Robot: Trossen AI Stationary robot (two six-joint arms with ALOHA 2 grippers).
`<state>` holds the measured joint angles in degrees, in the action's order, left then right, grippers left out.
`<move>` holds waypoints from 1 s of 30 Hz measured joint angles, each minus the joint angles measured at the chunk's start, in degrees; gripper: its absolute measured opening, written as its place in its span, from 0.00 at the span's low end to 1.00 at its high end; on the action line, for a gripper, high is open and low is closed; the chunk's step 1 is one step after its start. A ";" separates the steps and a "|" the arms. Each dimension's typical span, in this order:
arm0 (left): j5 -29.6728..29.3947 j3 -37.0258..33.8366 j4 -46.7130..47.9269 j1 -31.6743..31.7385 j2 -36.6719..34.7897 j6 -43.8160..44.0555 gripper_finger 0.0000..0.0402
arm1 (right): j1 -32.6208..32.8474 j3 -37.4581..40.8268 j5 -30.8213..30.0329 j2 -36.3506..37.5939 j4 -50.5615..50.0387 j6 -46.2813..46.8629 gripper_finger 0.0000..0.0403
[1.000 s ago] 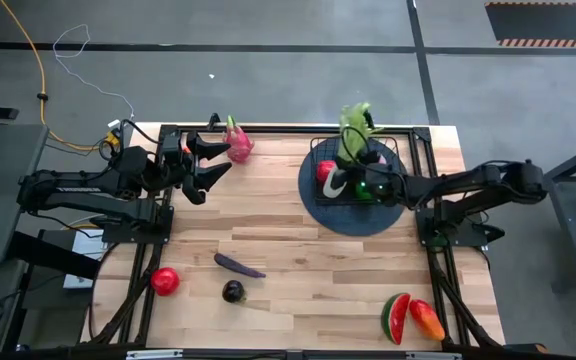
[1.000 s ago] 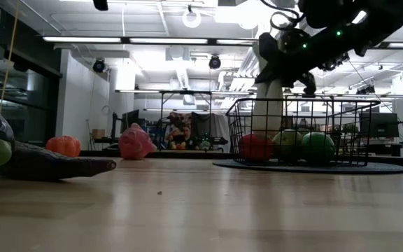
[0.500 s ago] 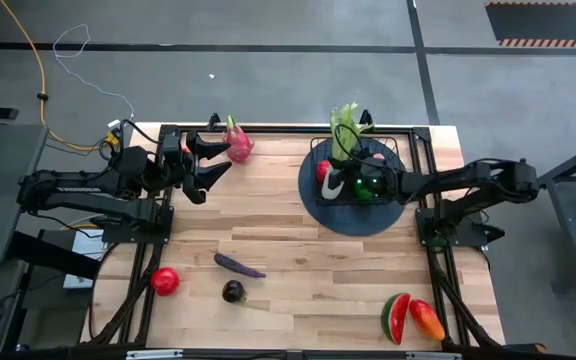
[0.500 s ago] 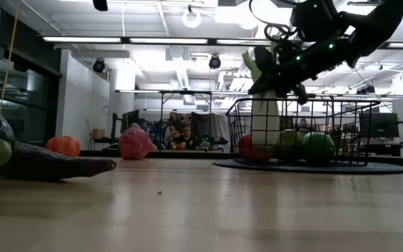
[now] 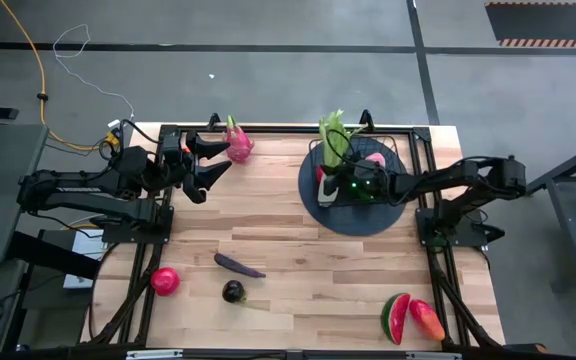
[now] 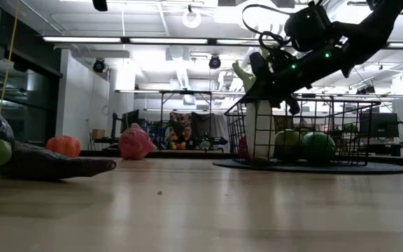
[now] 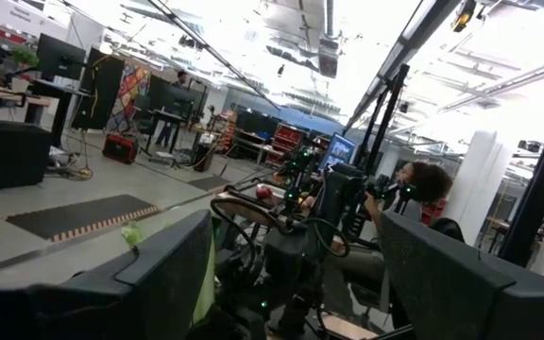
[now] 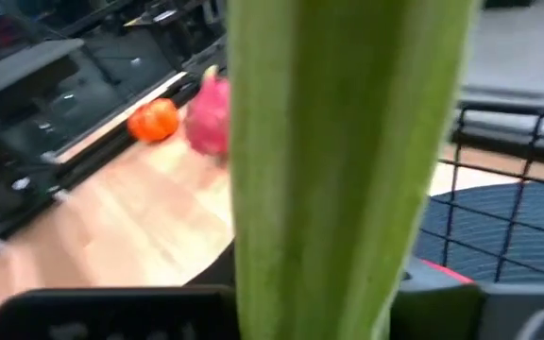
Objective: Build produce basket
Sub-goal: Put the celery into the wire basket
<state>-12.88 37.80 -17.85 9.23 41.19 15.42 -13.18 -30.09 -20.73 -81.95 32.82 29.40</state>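
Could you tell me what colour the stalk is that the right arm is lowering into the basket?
Pale green; the celery stalk shows best in the right wrist view.

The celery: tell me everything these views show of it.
The celery is a pale green stalk, whitish at its base and leafy at the top. It stands nearly upright with its base down in the black wire basket, near the basket's left wall, leaves poking above the rim. The right pincer is at its stalk, which fills the right wrist view. Red and green round fruits lie beside its base.
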 joint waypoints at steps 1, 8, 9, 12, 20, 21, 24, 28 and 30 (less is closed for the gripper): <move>0.00 0.00 0.00 0.00 0.00 0.00 0.73 | -0.33 0.00 2.07 0.02 -0.29 0.12 0.20; 0.00 0.00 -0.02 0.00 0.00 0.00 0.73 | -2.60 0.00 11.83 0.04 -2.05 1.40 0.36; 0.00 0.00 -0.02 0.00 0.00 0.00 0.73 | -2.94 0.00 12.06 0.04 -2.12 1.71 0.38; 0.00 0.00 -0.02 0.00 0.00 0.01 0.73 | -3.60 -0.01 13.72 0.04 -2.37 1.77 0.45; -0.01 0.00 -0.02 0.00 0.00 -0.14 0.73 | -4.08 -6.75 18.36 0.06 -11.20 -3.26 0.57; -0.11 0.00 -0.02 0.00 0.00 -0.15 0.73 | -4.07 -8.52 18.56 0.07 -14.51 -4.79 0.57; -0.26 0.00 -0.02 0.00 0.00 -0.17 0.73 | -4.07 -14.36 18.20 0.07 -27.25 -11.56 0.56; -0.31 0.00 -0.02 0.00 0.00 -0.70 0.73 | -4.07 -22.33 16.28 0.07 -44.46 -21.83 0.55; -0.39 0.00 -0.02 0.00 0.00 -1.02 0.73 | -4.07 -26.12 16.27 0.07 -51.20 -26.05 0.54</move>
<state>-13.28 37.80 -17.87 9.23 41.19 14.40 -17.26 -56.20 -4.46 -81.89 -18.38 3.35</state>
